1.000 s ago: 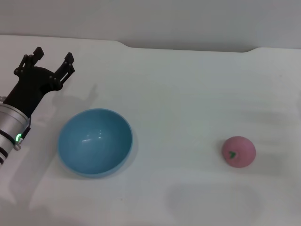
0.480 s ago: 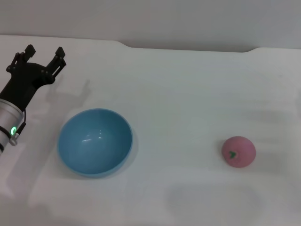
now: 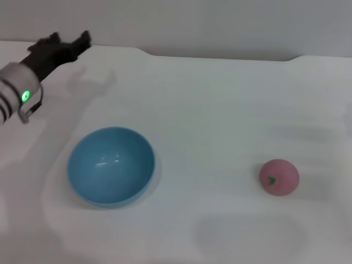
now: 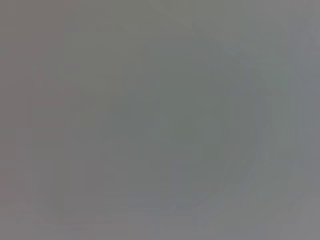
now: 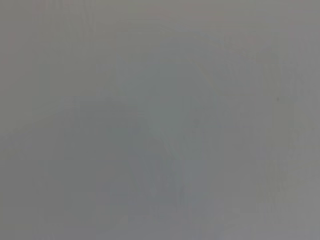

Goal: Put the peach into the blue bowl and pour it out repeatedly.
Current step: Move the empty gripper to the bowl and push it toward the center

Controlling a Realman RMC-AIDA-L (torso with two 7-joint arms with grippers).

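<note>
The blue bowl stands upright and empty on the white table, left of centre in the head view. The pink peach lies on the table far to the bowl's right, its green leaf mark facing up. My left gripper is open and empty, raised near the table's far left corner, well behind the bowl. My right gripper is out of view. Both wrist views show only plain grey.
The table's back edge meets a grey wall, with a small step in the edge behind the bowl and another at the far right.
My left gripper has swung back from beside the bowl toward the far left corner, still open. The bowl and the peach have not moved.
</note>
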